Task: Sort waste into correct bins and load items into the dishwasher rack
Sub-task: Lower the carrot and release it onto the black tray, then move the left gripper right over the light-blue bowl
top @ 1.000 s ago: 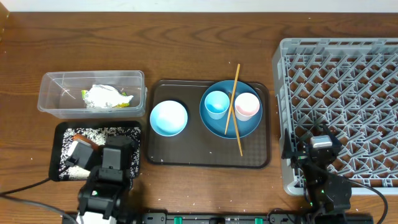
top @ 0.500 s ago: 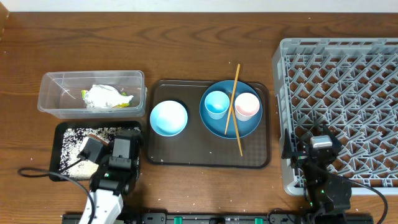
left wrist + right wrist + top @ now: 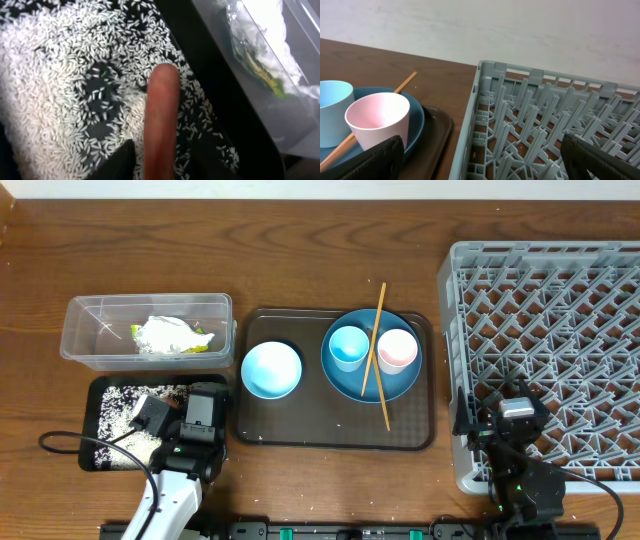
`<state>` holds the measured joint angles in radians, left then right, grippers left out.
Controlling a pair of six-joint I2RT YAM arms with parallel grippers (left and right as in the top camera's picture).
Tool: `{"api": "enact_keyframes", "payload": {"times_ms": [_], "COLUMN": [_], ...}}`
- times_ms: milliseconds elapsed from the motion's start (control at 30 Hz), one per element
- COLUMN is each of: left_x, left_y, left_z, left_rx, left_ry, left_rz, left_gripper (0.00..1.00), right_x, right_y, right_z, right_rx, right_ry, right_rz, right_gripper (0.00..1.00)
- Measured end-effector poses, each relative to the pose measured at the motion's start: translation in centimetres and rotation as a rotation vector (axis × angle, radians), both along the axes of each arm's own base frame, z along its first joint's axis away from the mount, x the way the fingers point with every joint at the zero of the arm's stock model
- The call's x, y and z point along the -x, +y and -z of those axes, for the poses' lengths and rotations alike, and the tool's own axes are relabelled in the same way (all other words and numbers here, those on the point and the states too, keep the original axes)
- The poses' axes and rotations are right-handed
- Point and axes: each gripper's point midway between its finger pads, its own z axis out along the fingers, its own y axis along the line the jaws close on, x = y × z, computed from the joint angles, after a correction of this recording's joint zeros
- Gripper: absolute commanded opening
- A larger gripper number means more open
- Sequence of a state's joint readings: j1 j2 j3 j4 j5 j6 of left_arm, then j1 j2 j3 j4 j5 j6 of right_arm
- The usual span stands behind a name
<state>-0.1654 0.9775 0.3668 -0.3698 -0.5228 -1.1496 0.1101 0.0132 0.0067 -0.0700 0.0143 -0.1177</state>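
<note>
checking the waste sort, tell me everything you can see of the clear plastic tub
The clear tub is a rectangular see-through plastic box with rounded corners and a rim, lidless and upright on the wooden table, close beside the black tray. A crumpled white wrapper with a green-yellow label lies inside it.

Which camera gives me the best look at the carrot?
The left wrist view: the small orange carrot fills the middle of the frame, over the rice grains in the black tray. Overhead, the left arm covers that spot, so the carrot cannot be made out. The right wrist view does not show it.
</note>
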Motion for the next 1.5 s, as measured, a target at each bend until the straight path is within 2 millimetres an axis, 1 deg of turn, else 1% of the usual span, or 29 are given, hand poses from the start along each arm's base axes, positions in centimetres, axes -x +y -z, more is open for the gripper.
{"api": "enact_keyframes", "payload": {"times_ms": [200,367,433,533,633,700,767,900,1000,1133,1333,1500], "left_x": [-0.1,-0.6,-1.1,-2.8,-4.3,-4.7,-4.6,-4.2,-3.7,-3.0,-2.2,-2.8], "left_y": [0.0,-0.1,-0.2,-1.0,-2.6,-4.1,-5.7,-9.3,-11.4,-13.2,-15.9,-17.9], "left_z": [-0.1,-0.5,-1.3,-3.8,-6.3,-7.2,-7.3,-6.9,-6.8,-6.7,-6.6,-7.2], "left_rx": [-0.019,-0.070,-0.101,-0.139,-0.143,-0.115,-0.064,0.073,0.156,0.214,0.250,0.225], "left_ry": [0.012,0.039,0.046,0.021,-0.013,-0.018,-0.009,-0.011,-0.022,-0.017,0.005,0.035], "left_rz": [0.031,0.110,0.160,0.269,0.409,0.510,0.602,0.778,0.870,0.942,1.050,1.142], "left_gripper": [0.45,0.45,0.46,0.46,0.45,0.42,0.38,0.37,0.37,0.37,0.36,0.36], "right_x": [0.0,0.0,0.0,0.0,0.0,0.0,0.0,0.0,0.0,0.0,0.0,0.0], "right_y": [0.0,0.0,0.0,0.0,0.0,0.0,0.0,0.0,0.0,0.0,0.0,0.0], "right_z": [0.0,0.0,0.0,0.0,0.0,0.0,0.0,0.0,0.0,0.0,0.0,0.0], "right_rx": [0.000,0.000,0.000,0.000,0.000,0.000,0.000,0.000,0.000,0.000,0.000,0.000], "right_ry": [0.000,0.000,0.000,0.000,0.000,0.000,0.000,0.000,0.000,0.000,0.000,0.000], "right_rz": [0.000,0.000,0.000,0.000,0.000,0.000,0.000,0.000,0.000,0.000,0.000,0.000], "right_gripper": [0.99,0.99,0.99,0.99,0.99,0.99,0.99,0.99,0.99,0.99,0.99,0.99]}}
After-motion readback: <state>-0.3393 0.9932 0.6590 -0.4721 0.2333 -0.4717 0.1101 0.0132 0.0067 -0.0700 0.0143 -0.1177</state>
